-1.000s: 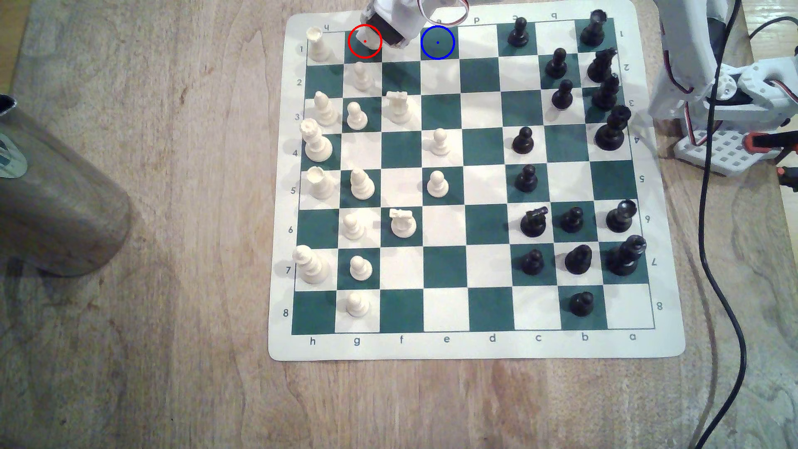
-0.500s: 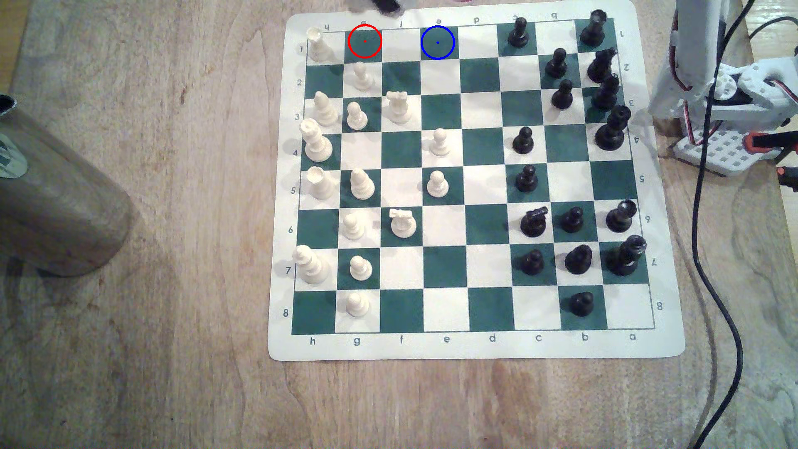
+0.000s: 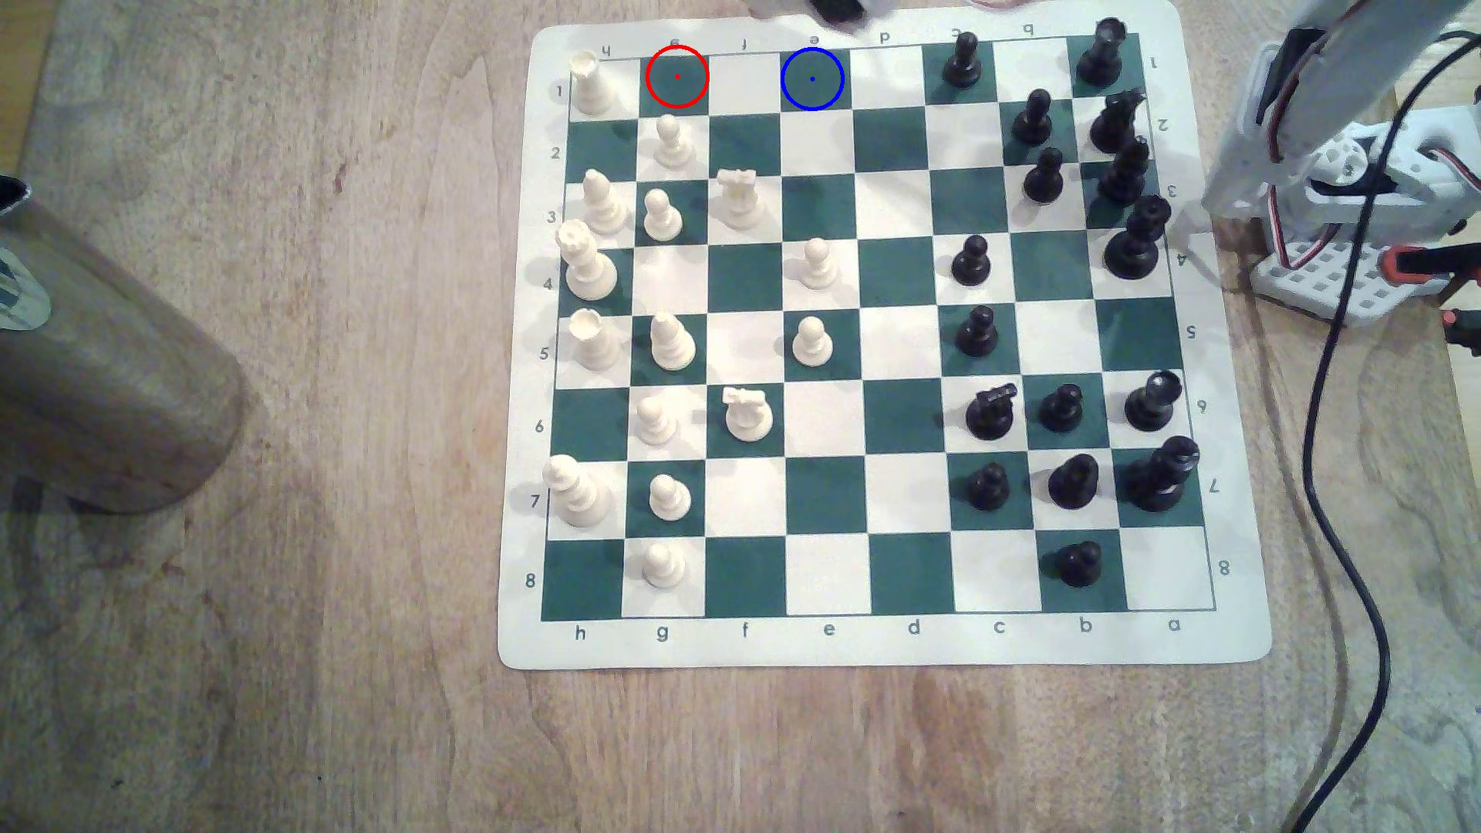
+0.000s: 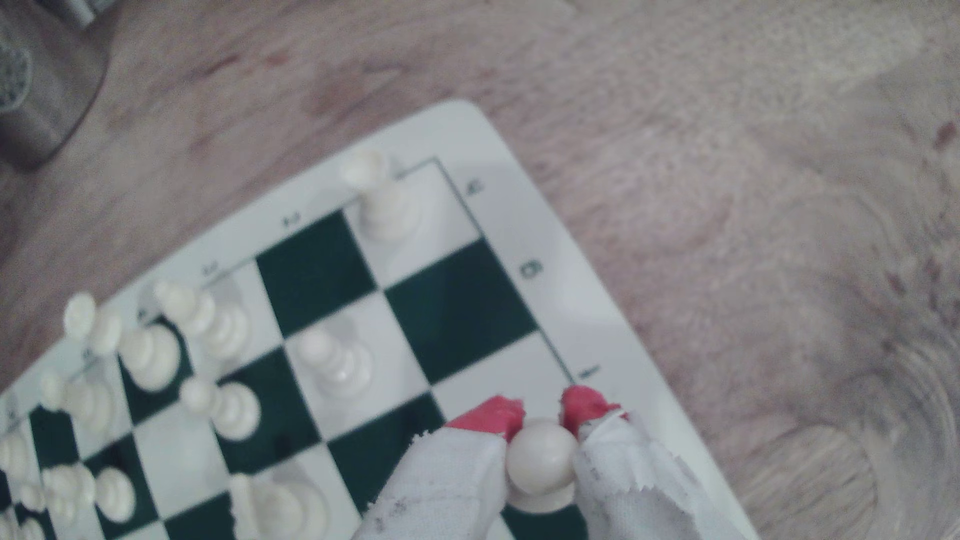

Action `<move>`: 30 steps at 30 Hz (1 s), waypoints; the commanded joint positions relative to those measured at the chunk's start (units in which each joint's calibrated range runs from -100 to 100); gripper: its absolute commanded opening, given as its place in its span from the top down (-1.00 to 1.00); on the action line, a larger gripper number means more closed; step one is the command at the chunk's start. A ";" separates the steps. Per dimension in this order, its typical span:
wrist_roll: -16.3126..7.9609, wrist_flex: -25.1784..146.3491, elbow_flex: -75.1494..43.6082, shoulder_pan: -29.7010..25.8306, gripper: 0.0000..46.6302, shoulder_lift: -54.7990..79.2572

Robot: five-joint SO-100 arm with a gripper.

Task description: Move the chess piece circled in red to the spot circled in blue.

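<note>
In the wrist view my gripper [image 4: 540, 410] is shut on the chess piece circled in red [image 4: 542, 457], a cream-white pawn. Its knob head sits between the two red-tipped, white-taped fingers [image 4: 488, 418], lifted above the board's far edge row. In the exterior view the red-ringed green square [image 3: 677, 77] is bare. The spot circled in blue [image 3: 812, 78], a green square two columns to that view's right, is also bare. A dark part of the gripper head [image 3: 837, 8] pokes in at the top edge, just beyond the blue ring.
A white rook [image 3: 589, 80] stands left of the red ring and a white pawn [image 3: 671, 140] just below it. Black pieces crowd the board's right side. A metal cylinder [image 3: 96, 360] lies at the exterior view's left. The arm base [image 3: 1346, 200] and a black cable [image 3: 1346, 480] are on the right.
The gripper rose off the red-ringed square with the pawn, leaving it bare. It then slid rightward along the exterior view's top edge to above the blue ring.
</note>
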 commanded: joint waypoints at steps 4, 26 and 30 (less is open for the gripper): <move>1.07 -6.62 6.90 1.37 0.99 -5.61; 1.71 -15.63 10.80 0.35 0.99 5.09; 1.95 -17.35 10.44 0.67 0.99 7.64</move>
